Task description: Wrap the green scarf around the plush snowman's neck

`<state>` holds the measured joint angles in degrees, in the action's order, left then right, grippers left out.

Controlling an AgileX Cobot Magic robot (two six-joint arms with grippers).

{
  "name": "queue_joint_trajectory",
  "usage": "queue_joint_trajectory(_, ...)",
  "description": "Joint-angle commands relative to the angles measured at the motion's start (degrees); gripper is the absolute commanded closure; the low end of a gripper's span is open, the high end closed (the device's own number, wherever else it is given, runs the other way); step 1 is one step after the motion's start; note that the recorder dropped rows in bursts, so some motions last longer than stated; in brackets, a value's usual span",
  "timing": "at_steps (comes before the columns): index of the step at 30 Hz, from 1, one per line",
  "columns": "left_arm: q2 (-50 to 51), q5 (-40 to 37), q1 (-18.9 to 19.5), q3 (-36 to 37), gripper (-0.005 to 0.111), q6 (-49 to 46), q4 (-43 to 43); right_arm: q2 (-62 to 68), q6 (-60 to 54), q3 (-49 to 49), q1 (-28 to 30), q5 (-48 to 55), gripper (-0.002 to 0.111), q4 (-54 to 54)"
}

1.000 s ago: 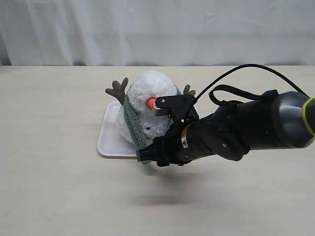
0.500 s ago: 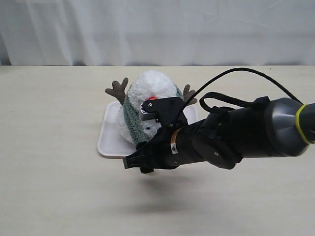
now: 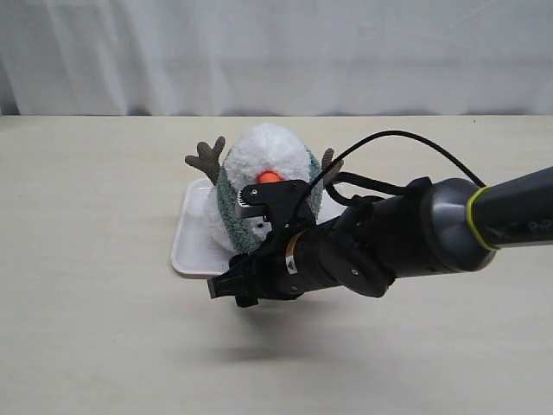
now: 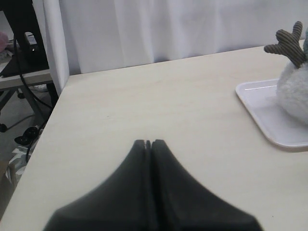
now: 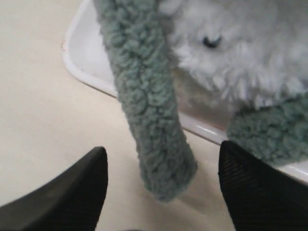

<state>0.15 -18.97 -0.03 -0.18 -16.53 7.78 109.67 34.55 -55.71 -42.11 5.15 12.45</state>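
Observation:
The plush snowman stands on a white tray. The green scarf runs down from the neck on the snowman's left side and shows again at its right side. My right gripper hovers low in front of the tray, open. One hanging scarf end dangles free between the fingers, touching neither. A second scarf end rests on the tray rim. My left gripper is shut and empty over bare table, well to the side of the tray.
A white curtain backs the table. The right arm's black cable arcs over the arm beside the snowman. In the left wrist view the table's edge and a dark stand lie beyond it.
The right gripper's jaws have spread wider around the scarf end. The arm has slid left and slightly lower in front of the tray. The snowman stays put.

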Motion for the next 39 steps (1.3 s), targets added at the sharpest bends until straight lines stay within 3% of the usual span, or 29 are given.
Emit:
queue_joint_trajectory(1, -0.15, 0.48, -0.29, 0.18, 0.107, 0.33, 0.21, 0.76, 1.47, -1.02, 0.01, -0.93, 0.046, 0.04)
queue_joint_trajectory(4, -0.15, 0.48, -0.29, 0.18, 0.107, 0.33, 0.21, 0.76, 1.11, -1.00, 0.01, -0.69, 0.056, 0.04)
queue_joint_trajectory(8, -0.15, 0.48, -0.29, 0.18, 0.107, 0.33, 0.21, 0.76, -0.04, -1.00, 0.01, -0.17, 0.079, 0.67)
queue_joint_trajectory(10, -0.15, 0.48, -0.29, 0.18, 0.107, 0.33, 0.21, 0.76, -0.96, -1.00, 0.01, -0.17, 0.098, 0.67)
queue_joint_trajectory(12, -0.15, 0.48, -0.29, 0.18, 0.107, 0.33, 0.21, 0.38, -3.10, -1.00, 0.01, 0.71, 0.104, 0.67)
queue_joint_trajectory(16, -0.15, 0.48, -0.29, 0.18, 0.107, 0.33, 0.21, -2.84, -10.55, -1.70, 0.01, 6.75, 0.104, 0.80)
queue_joint_trajectory(25, -0.15, 0.48, -0.29, 0.18, 0.107, 0.33, 0.21, -5.00, -10.55, -1.70, 0.12, 12.32, 0.103, 15.50)
queue_joint_trajectory(33, -0.15, 0.48, -0.29, 0.18, 0.107, 0.33, 0.21, -5.00, -6.79, -1.70, 0.12, 15.72, 0.076, 15.50)
queue_joint_trajectory(39, -0.15, 0.48, -0.29, 0.18, 0.107, 0.33, 0.21, -5.00, -0.46, -1.70, 0.12, 18.67, 0.062, 15.50)
